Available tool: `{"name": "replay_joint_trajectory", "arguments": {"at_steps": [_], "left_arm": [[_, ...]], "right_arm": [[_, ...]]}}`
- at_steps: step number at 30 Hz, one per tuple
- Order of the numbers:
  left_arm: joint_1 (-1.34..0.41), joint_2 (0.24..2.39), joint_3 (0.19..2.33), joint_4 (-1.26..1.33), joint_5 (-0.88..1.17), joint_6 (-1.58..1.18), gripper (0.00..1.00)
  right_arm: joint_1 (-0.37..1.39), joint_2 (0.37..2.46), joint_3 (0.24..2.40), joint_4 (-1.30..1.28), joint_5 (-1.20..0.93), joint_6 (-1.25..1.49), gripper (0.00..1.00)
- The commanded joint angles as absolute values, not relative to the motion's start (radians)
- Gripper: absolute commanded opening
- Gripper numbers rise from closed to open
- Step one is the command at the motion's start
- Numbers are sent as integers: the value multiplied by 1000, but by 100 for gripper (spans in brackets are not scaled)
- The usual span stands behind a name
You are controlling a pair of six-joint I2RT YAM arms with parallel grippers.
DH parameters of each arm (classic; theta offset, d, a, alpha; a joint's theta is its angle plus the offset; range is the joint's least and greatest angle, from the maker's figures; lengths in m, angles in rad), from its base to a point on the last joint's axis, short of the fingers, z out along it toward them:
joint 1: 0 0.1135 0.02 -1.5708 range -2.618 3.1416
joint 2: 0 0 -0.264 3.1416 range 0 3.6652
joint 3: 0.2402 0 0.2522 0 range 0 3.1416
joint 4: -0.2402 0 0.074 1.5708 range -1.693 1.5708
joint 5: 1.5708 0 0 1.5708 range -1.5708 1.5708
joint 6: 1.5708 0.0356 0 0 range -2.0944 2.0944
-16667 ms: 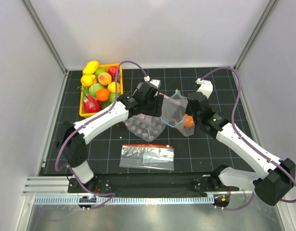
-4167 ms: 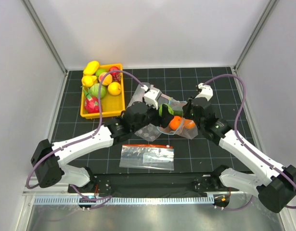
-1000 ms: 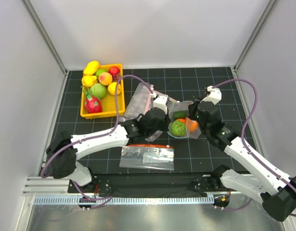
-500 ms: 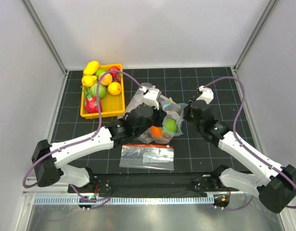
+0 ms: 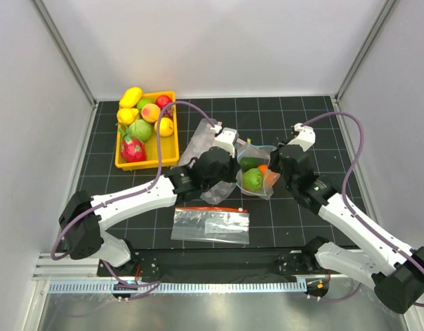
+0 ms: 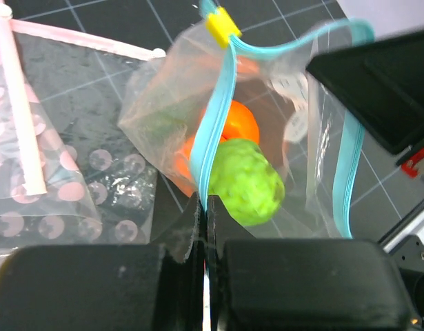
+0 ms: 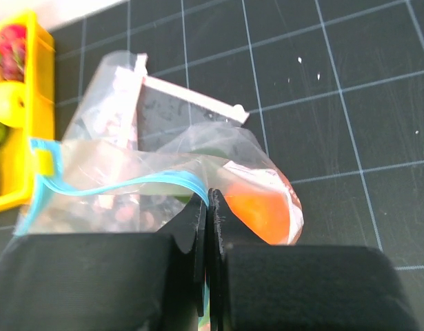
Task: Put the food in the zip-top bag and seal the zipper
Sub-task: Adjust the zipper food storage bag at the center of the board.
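In both wrist views, black gripper bodies cut off the lower part of the zip-top bag point(image 5: 256, 174), which sits right of the yellow tray point(image 5: 174, 141). Its crinkled clear film blurs the food inside: a knobbly green fruit point(image 6: 246, 181) and a smooth orange one point(image 6: 240, 123). We see the left gripper point(image 6: 203, 214) and right gripper point(image 7: 208, 210) each pinched tight on the thin teal zipper point(image 6: 213, 138), and the bag's mouth gaping between them.

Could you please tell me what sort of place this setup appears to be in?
Likely a robot test booth, not a kitchen: plain white walls box in a black gridded mat, and a yellow bin holds toy-like fruit.
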State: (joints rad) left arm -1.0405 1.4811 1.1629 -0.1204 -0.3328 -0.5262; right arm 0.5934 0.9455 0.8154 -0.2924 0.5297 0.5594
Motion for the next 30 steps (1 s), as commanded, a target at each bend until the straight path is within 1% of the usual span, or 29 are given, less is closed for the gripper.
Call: {"name": "replay_joint_trajectory", "arguments": {"at_steps": [1,5,11,12,14,16,18,19,20,22,23,25,26,29,30], "left_arm": [[-985,1465,1177,-106,-289,-564,0],[-907,1496,1177,-107,-198,-592,0],[-888,1473,1172,-123,-221,-566,1],[-888,1467,1167,-124,-224,-565,6],[-888,1454,1163,-124,-221,-566,12],[-888,1448,1161,-124,-227,-563,13],[-888,1437,1158,-126,-233,-558,20],[-888,1433,1155,-126,-236,-558,25],[-888,1428,1152,-126,-242,-557,38],[-890,1413,1149,-126,-248,-554,54],[-888,1407,1146,-126,-252,-552,67],[-888,1378,1137,-123,-255,-548,78],[-888,1364,1126,-120,-256,-545,86],[-890,1309,1089,-91,-261,-538,96],[-888,1295,1083,-84,-270,-535,97]], "right_arm": [[589,988,856,-270,520,566,1],[591,992,851,-264,523,566,1],[591,1009,861,-271,522,563,1],[591,1008,862,-273,519,563,1],[592,996,859,-270,520,561,1],[591,989,856,-267,523,560,1],[591,983,854,-265,525,557,1],[591,982,854,-267,526,558,1],[591,985,853,-265,525,557,1],[591,986,853,-265,525,560,1],[591,986,853,-264,525,561,1],[591,988,853,-265,523,561,1],[591,988,853,-265,525,560,1],[589,983,853,-267,526,561,1],[591,983,851,-265,528,561,1]]}}
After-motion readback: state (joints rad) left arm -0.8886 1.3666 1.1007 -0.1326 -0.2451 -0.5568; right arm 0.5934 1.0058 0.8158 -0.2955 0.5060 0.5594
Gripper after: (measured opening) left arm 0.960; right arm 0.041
